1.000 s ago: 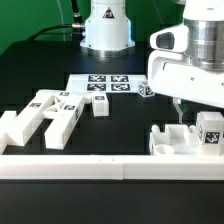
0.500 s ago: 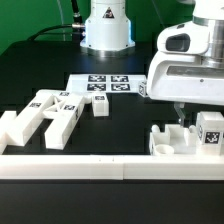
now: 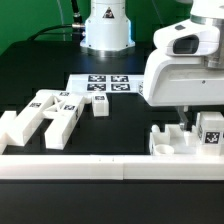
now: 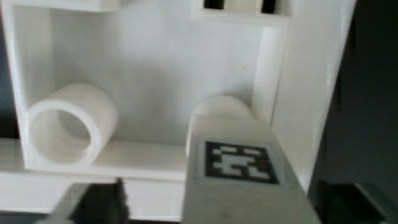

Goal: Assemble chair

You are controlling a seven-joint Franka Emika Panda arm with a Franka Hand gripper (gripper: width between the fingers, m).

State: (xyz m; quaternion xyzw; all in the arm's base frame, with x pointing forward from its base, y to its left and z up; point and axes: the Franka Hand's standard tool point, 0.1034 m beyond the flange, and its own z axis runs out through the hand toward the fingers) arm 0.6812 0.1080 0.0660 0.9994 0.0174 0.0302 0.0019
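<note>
A white chair slab piece [image 3: 172,140] with pegs lies at the exterior view's right, just behind the border rail. A white bar with a square tag [image 4: 237,160] stands up from it, next to a round peg [image 4: 71,125]. My gripper [image 3: 183,120] hangs straight over this piece. In the wrist view my gripper [image 4: 222,203] is open, with a dark finger on each side of the tagged bar. One finger is close to the bar and the other is clearly apart from it. A tagged block [image 3: 210,131] sits at the piece's right end.
Several loose white chair pieces [image 3: 45,115] lie at the exterior view's left, with a small tagged block [image 3: 100,108] beside them. The marker board [image 3: 105,85] lies in the middle at the back. The long white border rail [image 3: 100,168] runs along the front. The robot base [image 3: 105,30] stands behind.
The arm has turned the hand in place over the right-hand slab piece. The loose parts have not moved.
</note>
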